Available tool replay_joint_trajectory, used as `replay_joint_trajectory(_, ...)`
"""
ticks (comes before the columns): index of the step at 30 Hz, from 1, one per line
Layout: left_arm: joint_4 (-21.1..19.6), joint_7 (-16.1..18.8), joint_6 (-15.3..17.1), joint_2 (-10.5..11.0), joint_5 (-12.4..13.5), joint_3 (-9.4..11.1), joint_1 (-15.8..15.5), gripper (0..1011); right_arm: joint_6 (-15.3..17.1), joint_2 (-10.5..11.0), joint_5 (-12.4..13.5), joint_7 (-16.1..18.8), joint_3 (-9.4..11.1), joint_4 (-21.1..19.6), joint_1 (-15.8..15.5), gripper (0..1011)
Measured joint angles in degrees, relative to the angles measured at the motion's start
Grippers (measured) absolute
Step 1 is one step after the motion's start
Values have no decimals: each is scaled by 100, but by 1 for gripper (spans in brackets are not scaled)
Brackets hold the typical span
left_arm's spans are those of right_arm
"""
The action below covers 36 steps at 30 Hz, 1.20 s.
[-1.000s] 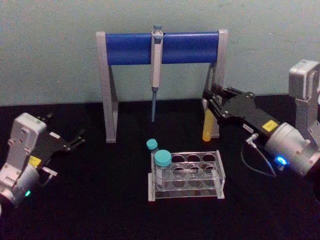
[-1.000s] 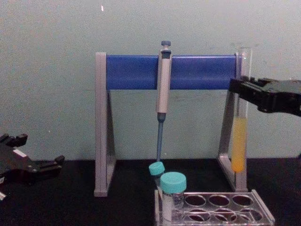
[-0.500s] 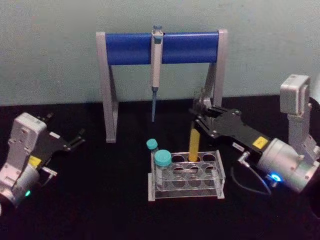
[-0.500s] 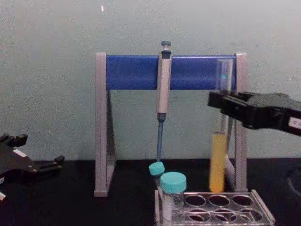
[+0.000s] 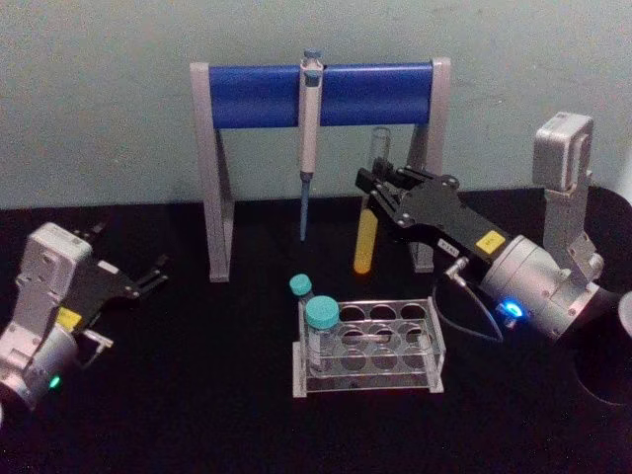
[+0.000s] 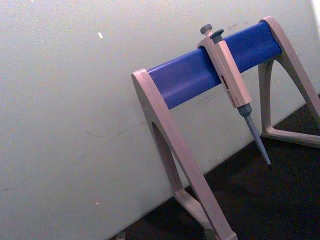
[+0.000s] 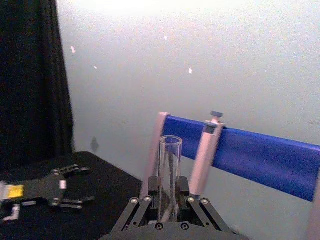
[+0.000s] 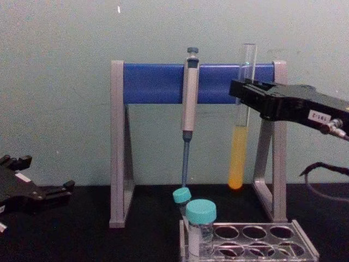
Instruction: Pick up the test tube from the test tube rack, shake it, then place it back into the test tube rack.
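The test tube (image 5: 366, 237) (image 8: 238, 155) (image 7: 169, 175) is a tall clear glass tube with yellow liquid in its lower part. It hangs upright in the air, above and behind the test tube rack (image 5: 420, 357) (image 8: 297, 233). My right gripper (image 5: 373, 191) (image 8: 244, 93) is shut on its upper part, with the open rim sticking out above the fingers. The rack is low, clear plastic with round holes, and holds two teal-capped vials (image 5: 320, 316) (image 8: 200, 214) at its left end. My left gripper (image 5: 150, 276) (image 8: 60, 191) stays parked open at the far left over the black table.
A grey-and-blue pipette stand (image 5: 316, 96) (image 8: 158, 83) (image 6: 210, 70) rises behind the rack, with a grey pipette (image 5: 308, 138) (image 8: 188, 103) hanging from its bar, close to the left of the held tube. The stand's right leg (image 8: 279, 142) is just behind the gripper.
The right gripper has swung the tube leftward over the last second, dipping it near the rack's back holes half a second ago and lifting it again now. The left arm has stayed still.
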Motion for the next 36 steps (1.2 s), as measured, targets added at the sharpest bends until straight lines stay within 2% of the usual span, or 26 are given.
replay_joint_trajectory(7, 0, 0, 0, 0, 0, 0, 0, 1001, -18, -24, -143, -125, 61, 88, 36, 229)
replay_joint_trajectory(13, 0, 0, 0, 0, 0, 0, 0, 1001, -25, 28, -217, -187, 182, 16, -54, 229)
replay_joint_trajectory(24, 0, 0, 0, 0, 0, 0, 0, 1001, 286, 418, -301, -235, 412, -576, -560, 229)
replay_joint_trajectory(30, 0, 0, 0, 0, 0, 0, 0, 1001, 459, 503, -89, -3, 346, -792, -740, 229)
replay_joint_trajectory(36, 0, 0, 0, 0, 0, 0, 0, 1001, 490, 370, 148, 186, 177, -690, -590, 229)
